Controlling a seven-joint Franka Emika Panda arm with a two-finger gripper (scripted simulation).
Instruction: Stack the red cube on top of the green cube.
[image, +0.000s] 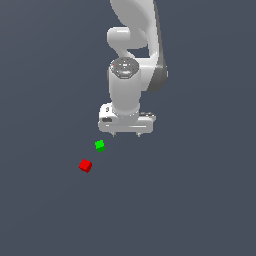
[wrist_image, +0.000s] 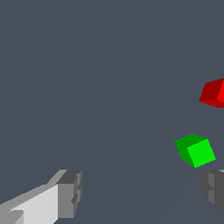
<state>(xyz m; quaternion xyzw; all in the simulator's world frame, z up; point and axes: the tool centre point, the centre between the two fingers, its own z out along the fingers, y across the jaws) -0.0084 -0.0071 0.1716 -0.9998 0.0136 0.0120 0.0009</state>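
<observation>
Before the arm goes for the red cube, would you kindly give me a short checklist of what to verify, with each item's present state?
1. Pincer open and empty: ok; the fingers stand wide apart with nothing between them.
2. Red cube free on the floor, apart from the green cube: ok.
3. Pincer over the red cube: not ok; it is off to the exterior view's right of both cubes.
4. Green cube's top bare: ok.
5. Pincer height above the floor: cannot tell.
</observation>
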